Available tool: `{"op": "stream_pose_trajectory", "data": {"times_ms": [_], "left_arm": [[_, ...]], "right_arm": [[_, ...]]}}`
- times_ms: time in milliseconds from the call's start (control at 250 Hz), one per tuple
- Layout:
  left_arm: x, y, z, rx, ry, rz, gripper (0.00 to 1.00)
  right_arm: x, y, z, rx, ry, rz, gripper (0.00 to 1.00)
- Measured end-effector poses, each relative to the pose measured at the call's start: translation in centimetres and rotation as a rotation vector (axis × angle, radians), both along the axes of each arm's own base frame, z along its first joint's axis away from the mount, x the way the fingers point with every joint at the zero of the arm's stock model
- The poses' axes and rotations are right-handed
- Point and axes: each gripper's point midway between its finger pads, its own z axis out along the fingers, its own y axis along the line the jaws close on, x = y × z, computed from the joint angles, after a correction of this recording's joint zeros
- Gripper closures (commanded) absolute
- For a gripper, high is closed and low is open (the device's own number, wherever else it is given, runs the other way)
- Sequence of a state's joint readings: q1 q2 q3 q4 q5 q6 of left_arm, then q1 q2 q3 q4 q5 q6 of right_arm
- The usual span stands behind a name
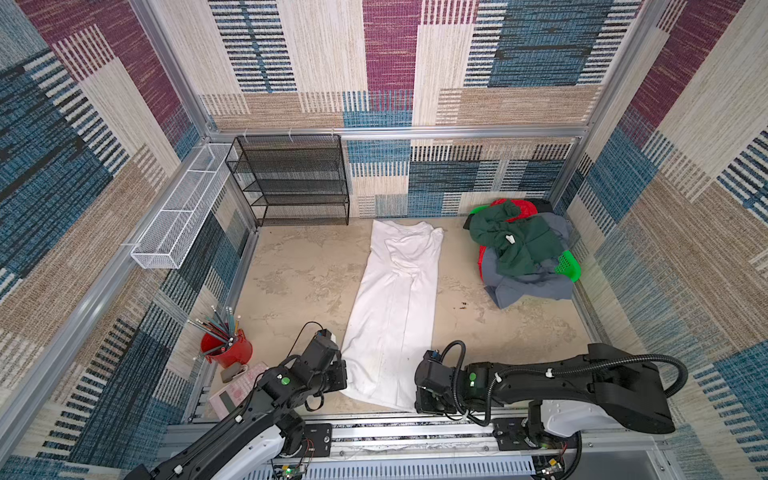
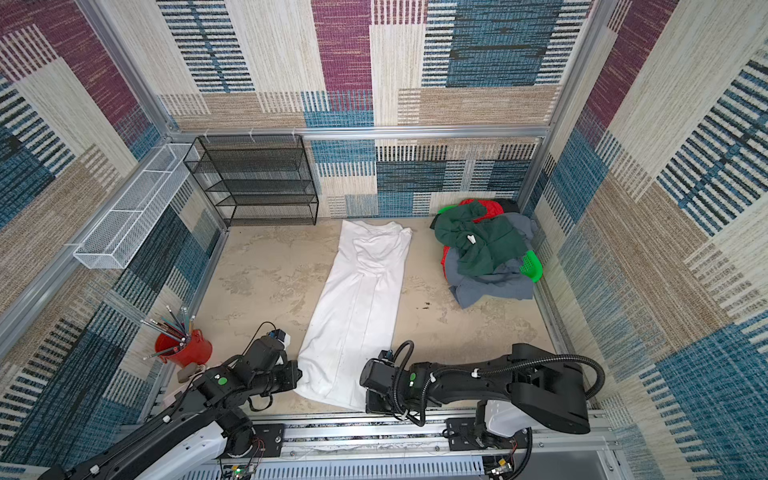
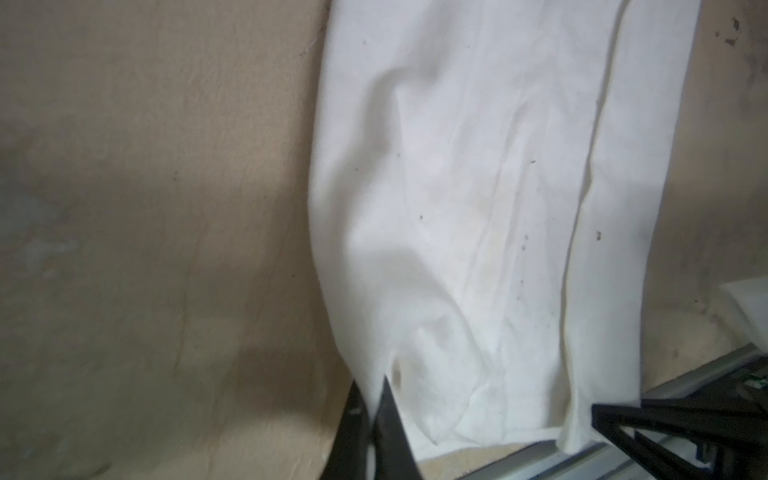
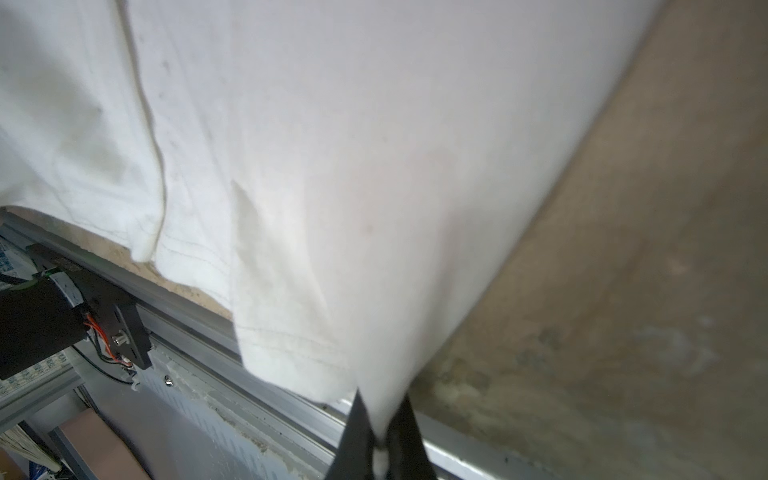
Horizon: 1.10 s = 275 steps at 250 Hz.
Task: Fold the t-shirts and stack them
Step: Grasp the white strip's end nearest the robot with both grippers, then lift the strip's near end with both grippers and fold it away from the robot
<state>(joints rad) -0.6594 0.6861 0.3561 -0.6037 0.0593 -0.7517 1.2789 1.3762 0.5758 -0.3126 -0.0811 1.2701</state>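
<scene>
White t-shirt (image 1: 395, 307) lies sides-folded; left gripper (image 3: 378, 390) and right gripper (image 4: 380, 415) pinch its near hem. Heaped shirts (image 1: 523, 245) await folding, far-right corner.

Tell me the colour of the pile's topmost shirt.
The topmost shirt is dark green; a top view shows it best.

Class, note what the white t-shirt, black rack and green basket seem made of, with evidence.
The white t-shirt: soft matte cloth, possibly cotton; it creases, with stitched hems. The black rack: likely painted metal mesh; thin see-through grid. The green basket: seemingly moulded plastic; bright, glossy, perforated.
</scene>
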Motion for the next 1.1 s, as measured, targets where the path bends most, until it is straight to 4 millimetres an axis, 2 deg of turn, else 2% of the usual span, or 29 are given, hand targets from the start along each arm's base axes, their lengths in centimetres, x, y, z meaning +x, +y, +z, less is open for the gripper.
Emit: {"op": "stream_pose_trajectory", "data": {"times_ms": [332, 684, 804, 908, 1100], "left_arm": [[-1.0, -1.7, 0.4, -0.007, 0.005, -0.066, 1.0], [-0.6, -4.7, 0.5, -0.025, 0.022, -0.059, 1.0], [0.2, -4.9, 0.7, -0.035, 0.01, -0.013, 1.0], [1.1, -5.3, 1.9, -0.047, -0.018, 0.015, 1.0], [1.8, -5.6, 2.4, -0.033, -0.029, 0.027, 1.0]], "right_arm": [[1.2, -2.8, 0.7, -0.036, -0.073, -0.091, 1.0], [3.8, -6.2, 1.5, 0.025, -0.163, -0.265, 1.0], [5.1, -6.7, 2.3, 0.064, -0.199, -0.325, 1.0], [6.0, -6.8, 2.6, 0.084, -0.22, -0.36, 1.0], [7.1, -6.3, 3.1, 0.085, -0.246, -0.353, 1.0]]}}
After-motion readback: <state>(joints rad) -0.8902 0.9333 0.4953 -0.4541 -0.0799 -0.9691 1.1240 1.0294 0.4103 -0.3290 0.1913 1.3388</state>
